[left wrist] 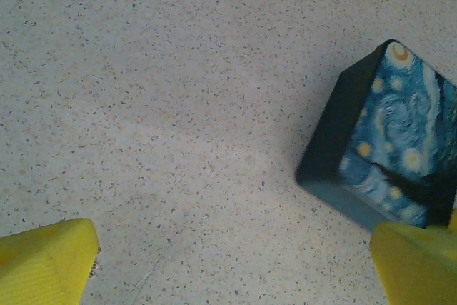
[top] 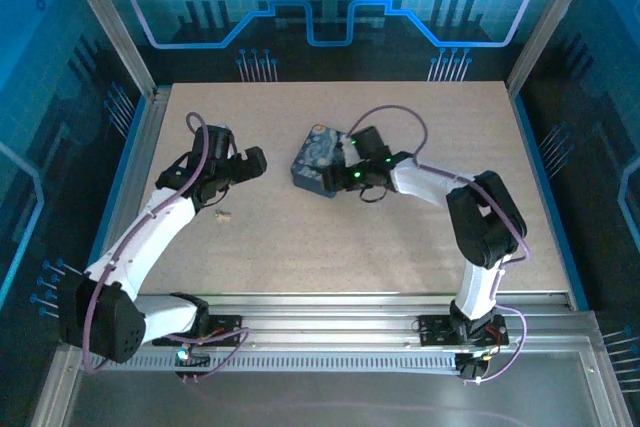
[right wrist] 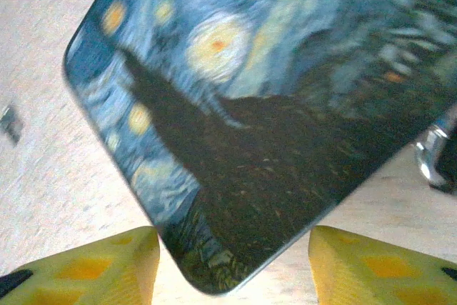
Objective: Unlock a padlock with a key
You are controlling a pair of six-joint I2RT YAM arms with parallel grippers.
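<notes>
Padlock (right wrist: 428,162), its loop showing, lies at three o'clock of the right end effector (right wrist: 232,251), fingers apart astride the box (right wrist: 271,105) corner; left end effector (left wrist: 232,248), likewise apart, is farther.

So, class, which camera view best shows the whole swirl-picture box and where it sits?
Top external: the box appears nearly whole on the table. Left wrist catches most of it, cut by the frame; right wrist gives a blurred close-up of its painted top.
</notes>
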